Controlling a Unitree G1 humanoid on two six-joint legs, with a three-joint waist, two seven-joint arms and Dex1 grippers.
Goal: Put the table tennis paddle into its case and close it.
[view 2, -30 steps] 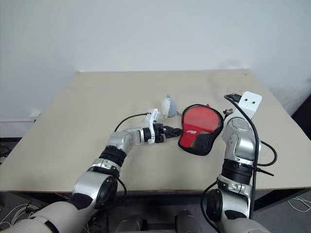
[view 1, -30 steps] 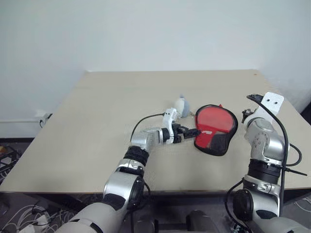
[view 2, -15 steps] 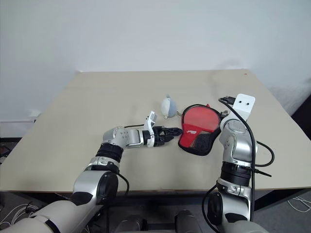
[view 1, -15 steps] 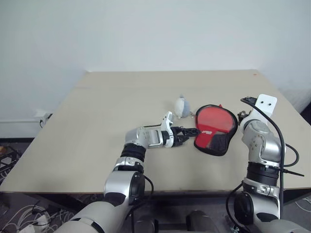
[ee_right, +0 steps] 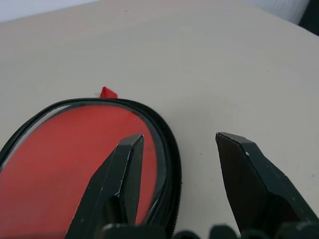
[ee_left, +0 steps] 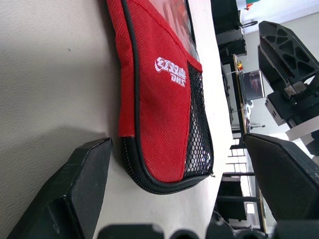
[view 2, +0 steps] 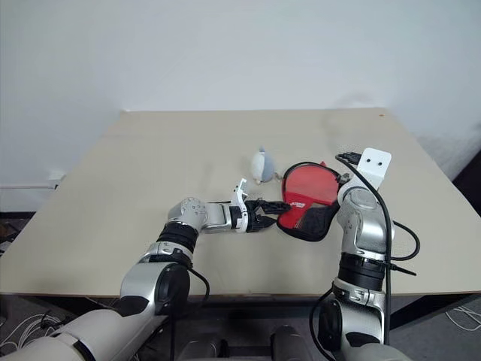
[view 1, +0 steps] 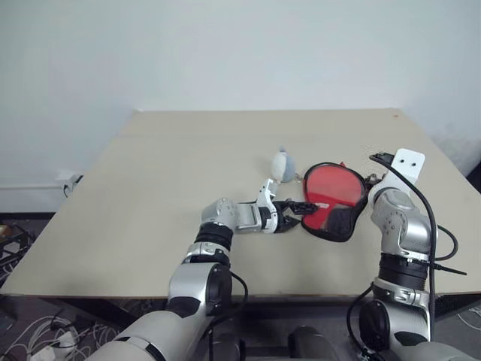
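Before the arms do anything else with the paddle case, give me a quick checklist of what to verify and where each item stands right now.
1. Left gripper open and empty: ok, its fingers stand wide at the narrow handle end of the case.
2. Right gripper open and empty: ok, its fingers straddle the case's round rim without gripping.
3. Case flat on the table: ok.
4. Paddle fully inside: cannot tell, a red face shows within the black rim but the handle is hidden.
5. Zip closed: cannot tell.
6. Small grey object clear of the case: ok, it sits apart, beside the round end.
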